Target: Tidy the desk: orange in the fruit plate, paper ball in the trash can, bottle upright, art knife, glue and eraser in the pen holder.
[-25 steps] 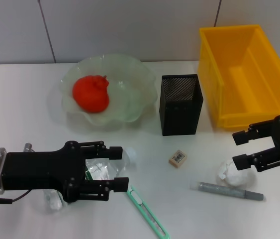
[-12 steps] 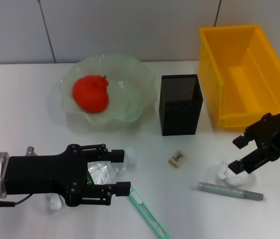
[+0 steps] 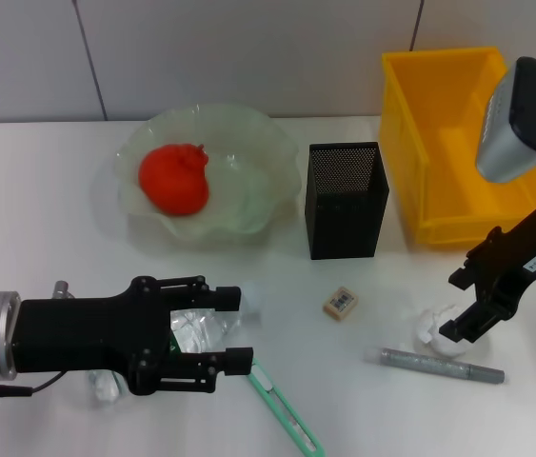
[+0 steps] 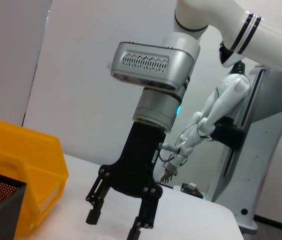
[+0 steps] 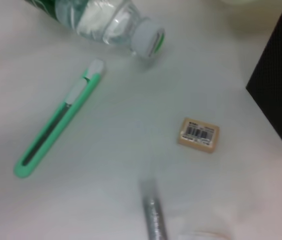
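The right gripper [image 3: 474, 303], fingers spread wide, hangs directly over the paper ball [image 3: 439, 332] on the tabletop [image 3: 39, 219], while the left gripper [image 3: 229, 328], fingers wide, is held well above the bottle [image 3: 191, 331] lying along its reach.

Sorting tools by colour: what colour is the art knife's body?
Green, clearest in the right wrist view: art knife.
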Robot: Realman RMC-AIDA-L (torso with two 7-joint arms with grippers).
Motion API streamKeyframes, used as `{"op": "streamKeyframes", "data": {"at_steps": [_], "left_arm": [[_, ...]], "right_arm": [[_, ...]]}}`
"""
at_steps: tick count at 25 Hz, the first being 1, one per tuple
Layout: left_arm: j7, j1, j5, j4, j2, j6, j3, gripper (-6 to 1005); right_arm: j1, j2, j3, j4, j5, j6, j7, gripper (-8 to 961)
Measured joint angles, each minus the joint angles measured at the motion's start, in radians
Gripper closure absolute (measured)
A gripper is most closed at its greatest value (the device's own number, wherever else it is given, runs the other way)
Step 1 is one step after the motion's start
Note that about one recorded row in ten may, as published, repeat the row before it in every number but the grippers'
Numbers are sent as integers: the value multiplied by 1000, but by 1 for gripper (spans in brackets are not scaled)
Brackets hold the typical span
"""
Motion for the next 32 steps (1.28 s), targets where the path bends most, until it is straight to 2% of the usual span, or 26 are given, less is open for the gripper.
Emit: {"op": "streamKeyframes", "data": {"at_steps": [13, 26, 32], "left_arm": [[-6, 1, 0, 0, -3, 0, 0, 231], [-6, -7, 0, 0, -5, 0, 0, 231], [-3, -8, 0, -1, -5, -2, -2, 231]], "right_arm": [[0, 5, -87, 85, -6, 96, -5, 173], [-2, 8, -115, 122, -16, 149, -9, 173], [-4, 8, -88, 71, -13, 109, -10, 308]]}}
